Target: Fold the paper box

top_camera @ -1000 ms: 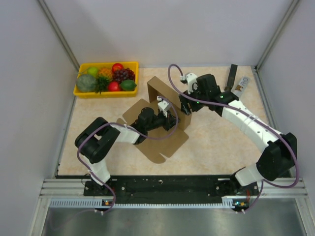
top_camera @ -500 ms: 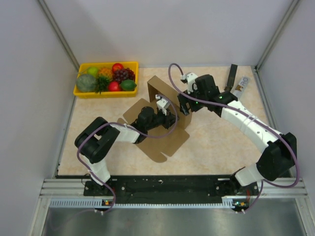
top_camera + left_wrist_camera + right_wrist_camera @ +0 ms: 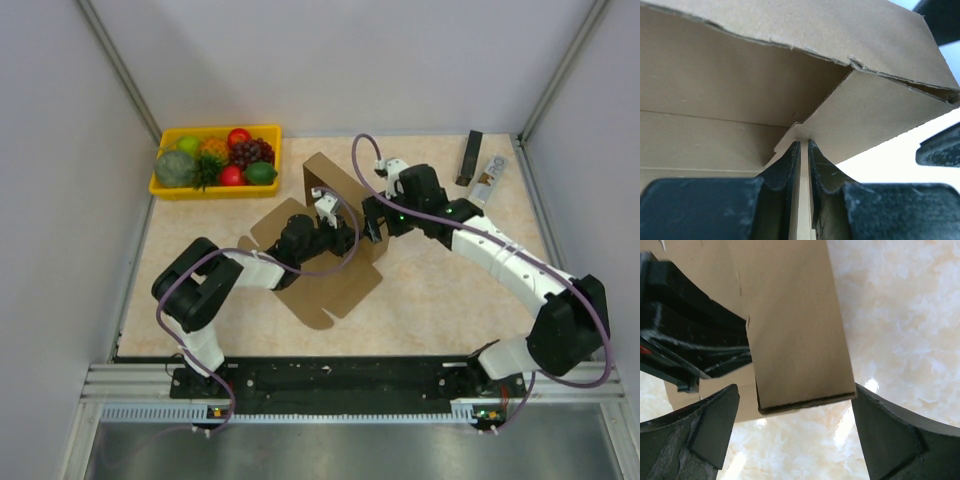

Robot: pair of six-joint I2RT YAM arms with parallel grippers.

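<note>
1. Top external view: the paper box (image 3: pixel 335 280) sat near the middle of the table (image 3: pixel 450 290), partly formed. Its base lay flat and one panel stood upright on the far side. The left gripper (image 3: pixel 340 238) reached into the box from the near left. The right gripper (image 3: pixel 372 225) stood just beside the right edge of the raised panel. The yellow tray (image 3: pixel 165 190) of fruit sat in the far left corner, well apart from the work.

2. Left wrist view: the left gripper (image 3: pixel 803 150) was narrowed onto a thin cardboard edge of the paper box (image 3: pixel 740 90), pinched between its fingers (image 3: pixel 785 170). This hold appeared to serve as an anchor, keeping the wall upright while the other arm worked.

3. Right wrist view: the right gripper (image 3: pixel 800 435) was spread wide and held nothing. The end of a flap (image 3: pixel 795 340) lay between its fingers (image 3: pixel 710 430), touching neither. This straddling position appeared intended to let the gripper either close on the flap or push it inward.
</note>
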